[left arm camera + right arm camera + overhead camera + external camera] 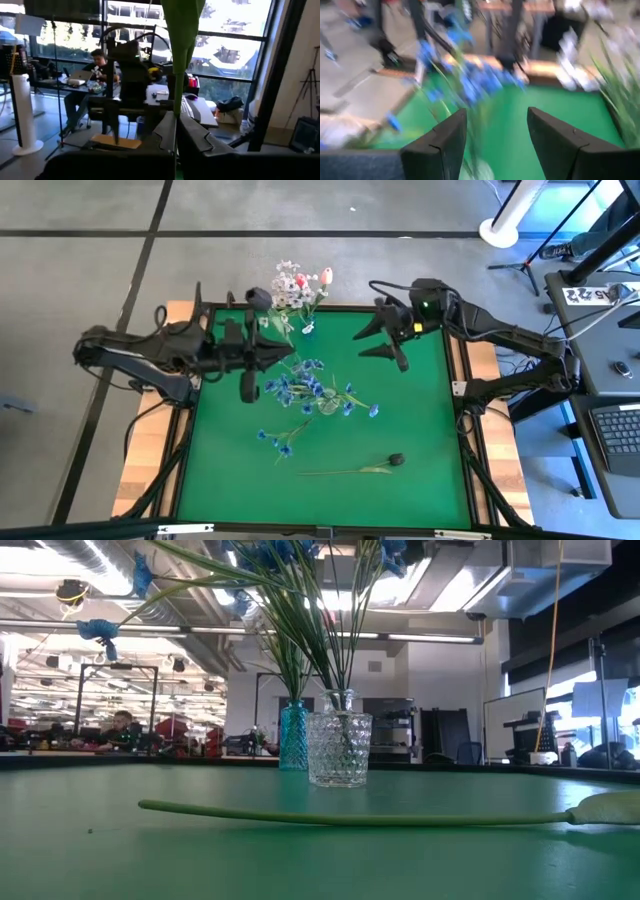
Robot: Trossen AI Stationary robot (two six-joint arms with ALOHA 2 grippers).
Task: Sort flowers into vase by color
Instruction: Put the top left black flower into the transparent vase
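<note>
Stem [178, 95] clamped between left end effector [176, 131] fingers.

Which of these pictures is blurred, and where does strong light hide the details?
Right wrist view: blurred all over; the blue flowers are smeared, only the right hand stays fairly sharp. Left wrist view: bright windows behind, so the green stem looks dark. Low view: ceiling lamps glare above the clear vase.
</note>
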